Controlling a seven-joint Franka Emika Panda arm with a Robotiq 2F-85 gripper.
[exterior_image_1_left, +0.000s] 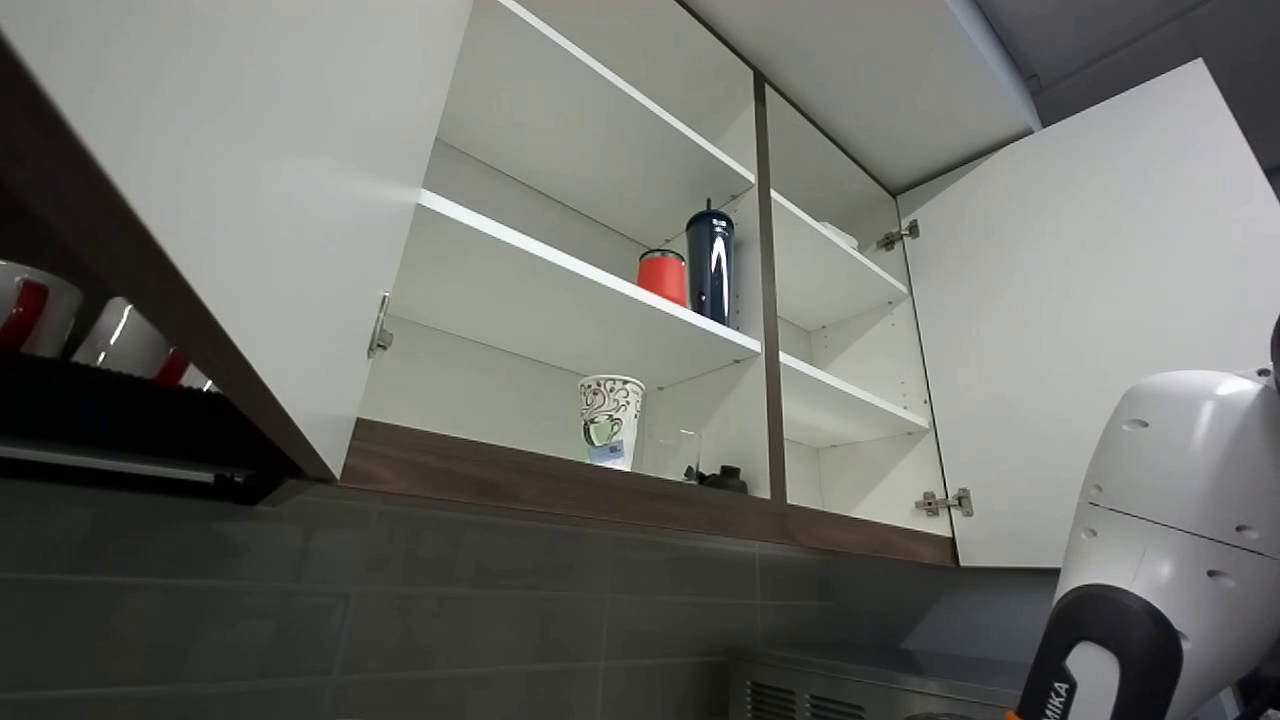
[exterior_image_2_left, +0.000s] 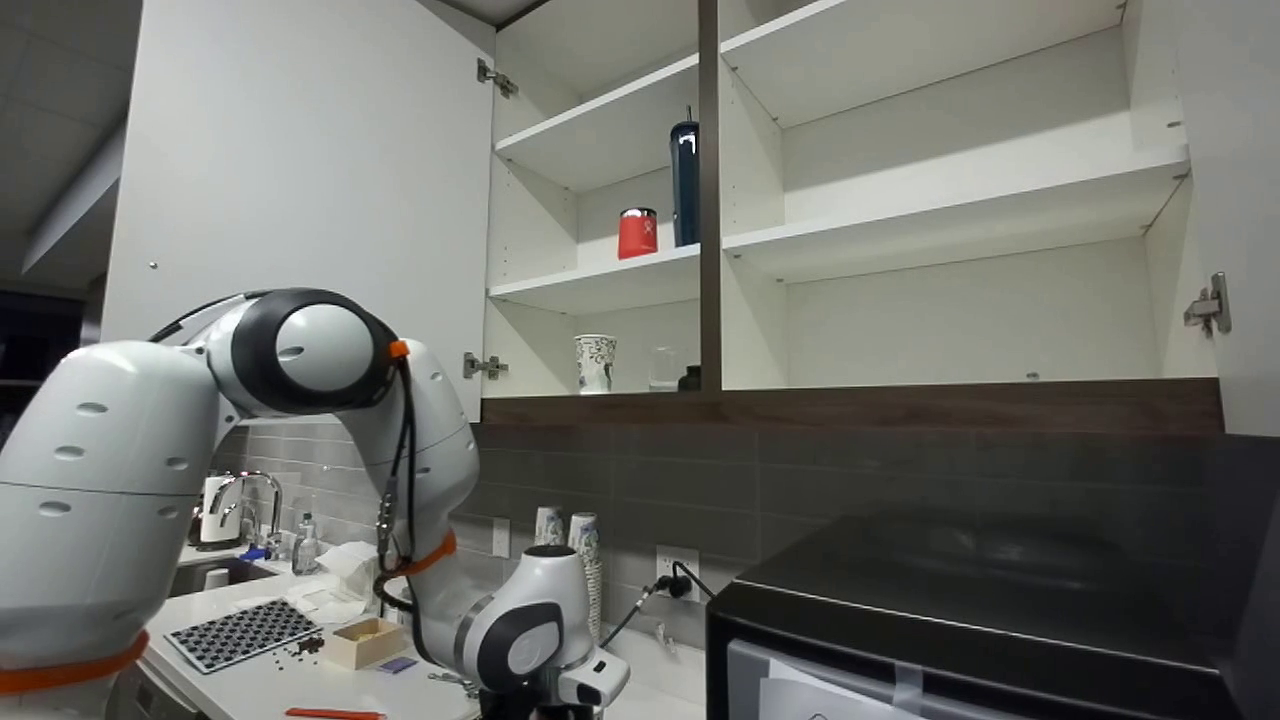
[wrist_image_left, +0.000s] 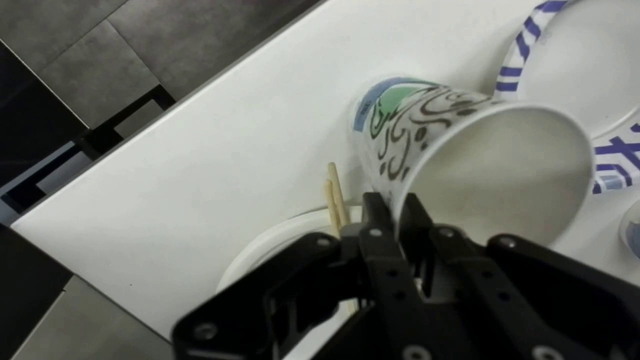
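over white countertop (wrist_image_left: 210, 170), the gripper (wrist_image_left: 395, 205) pinches a paper cup (wrist_image_left: 465, 150) by its rim, the arm (exterior_image_1_left: 1165, 500) reading "mika".

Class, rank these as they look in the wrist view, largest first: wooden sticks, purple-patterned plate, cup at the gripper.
1. Cup, perhaps enlarged by nearness to the camera
2. Plate, visible part only; the frame cuts it off
3. Wooden sticks, thin and partly hidden

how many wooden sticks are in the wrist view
2: the right stick and the left stick lie close together, both across the rim of the white dish, picture-left of the patterned cup that the fingers pinch. More may be hidden behind the fingers.
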